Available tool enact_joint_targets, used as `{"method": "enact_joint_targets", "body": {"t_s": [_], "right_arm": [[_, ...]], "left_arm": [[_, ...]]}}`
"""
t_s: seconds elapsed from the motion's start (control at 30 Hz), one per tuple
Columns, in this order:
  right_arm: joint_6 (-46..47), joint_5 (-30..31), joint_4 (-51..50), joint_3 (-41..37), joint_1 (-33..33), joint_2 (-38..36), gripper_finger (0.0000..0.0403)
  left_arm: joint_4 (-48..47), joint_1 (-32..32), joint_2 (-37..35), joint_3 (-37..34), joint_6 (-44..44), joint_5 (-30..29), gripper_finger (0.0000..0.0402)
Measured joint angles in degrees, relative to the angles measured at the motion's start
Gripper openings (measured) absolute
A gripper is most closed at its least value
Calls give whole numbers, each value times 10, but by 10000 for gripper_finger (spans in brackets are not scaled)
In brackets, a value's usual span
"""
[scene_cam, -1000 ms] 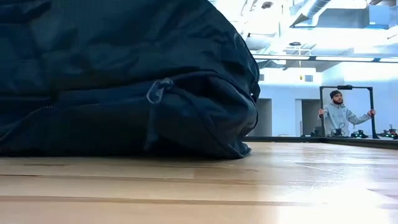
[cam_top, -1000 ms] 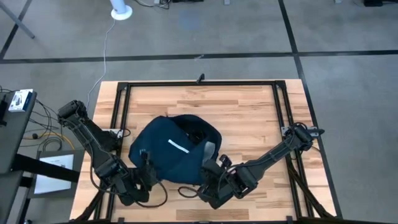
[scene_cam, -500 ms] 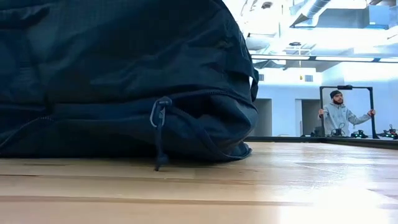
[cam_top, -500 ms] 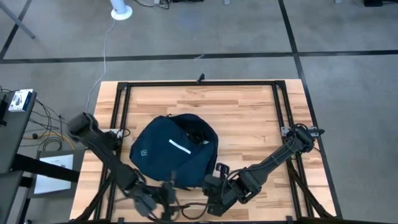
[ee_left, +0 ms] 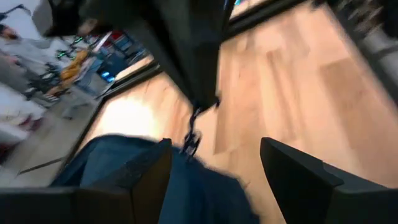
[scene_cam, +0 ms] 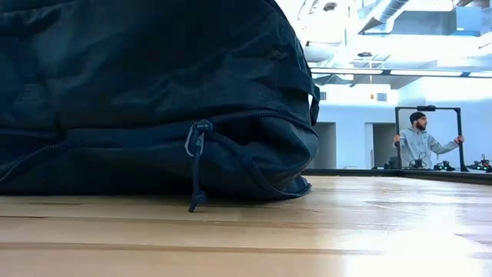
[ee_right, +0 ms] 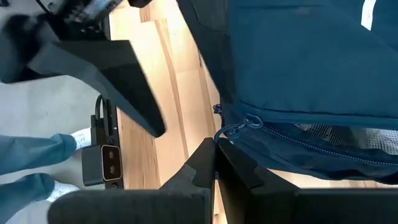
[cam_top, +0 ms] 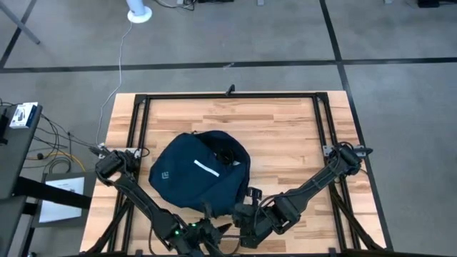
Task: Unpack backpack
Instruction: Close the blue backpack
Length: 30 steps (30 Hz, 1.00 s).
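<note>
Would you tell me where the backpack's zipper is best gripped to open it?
Probably by the cord pull on the backpack at its near lower seam. Pinch it from the table's near edge, where the right gripper already holds it.

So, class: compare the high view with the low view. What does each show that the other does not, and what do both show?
Only the high view shows the two arms: the left gripper, fingers open, and the right gripper, both at the near table edge beside the backpack. It also shows the bag's white stripe, its logo and the grey floor.

Only the low view shows the zipper pull cord hanging to the tabletop, and a person in the room behind.

Both show the navy backpack lying on the wooden table.
</note>
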Motion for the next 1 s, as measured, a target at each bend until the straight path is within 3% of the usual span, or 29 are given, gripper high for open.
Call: {"method": "enact_joint_targets", "body": {"t_s": [0.3, 0.43, 0.6, 0.8, 1.0], "right_arm": [[5, 1, 1, 0, 5, 1, 0], [7, 13, 1, 0, 7, 1, 0], [7, 16, 1, 0, 6, 1, 0], [7, 16, 1, 0, 6, 1, 0], [12, 17, 0, 0, 2, 1, 0]], "left_arm": [[-77, 18, 1, 7, -81, -16, 232], [-80, 33, 2, 7, -75, 30, 232], [-91, 36, 2, 7, -74, 47, 225], [-105, 32, 2, 7, -125, 74, 187], [-132, 33, 2, 7, -194, 117, 108]]}}
